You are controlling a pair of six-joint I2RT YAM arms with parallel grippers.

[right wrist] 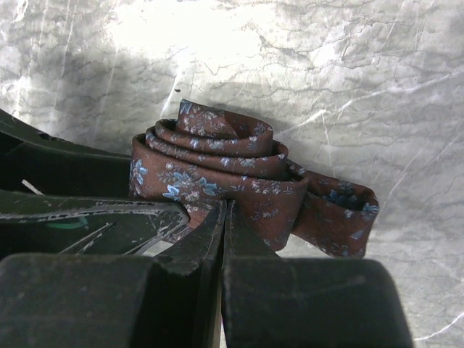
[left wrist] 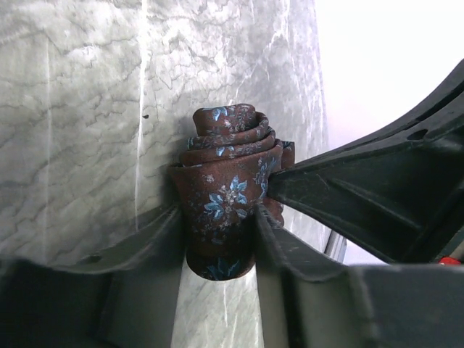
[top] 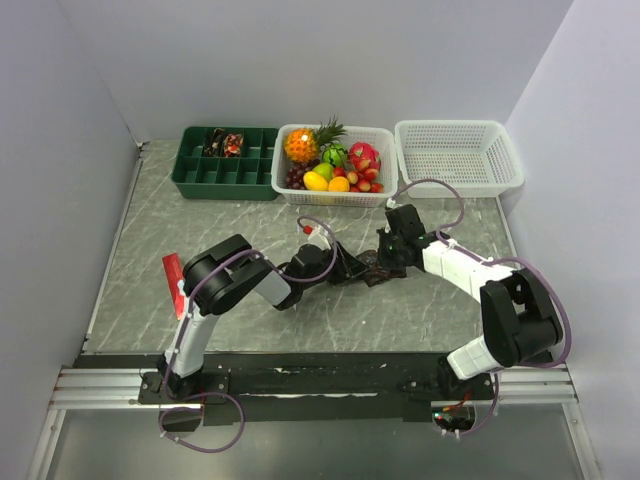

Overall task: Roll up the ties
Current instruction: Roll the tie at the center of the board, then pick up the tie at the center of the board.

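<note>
The rolled dark-brown floral fabric necktie (left wrist: 225, 181) sat centrally on the grey marbled worktop (top: 190, 215), coil axis roughly upright, loose tail jutting sideways, gripped by the left hand (left wrist: 217, 217), the fully closed right hand (right wrist: 223, 210) touching it.

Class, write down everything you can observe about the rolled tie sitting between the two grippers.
The rolled tie is dark brown, woven-looking fabric printed with small blue flowers. It is wound into a loose coil that lies on the marbled grey table. Its layers show at the open end, and a short tail sticks out on one side. The left gripper clasps it between both fingers. The shut right gripper presses its tips against the coil's side.
</note>
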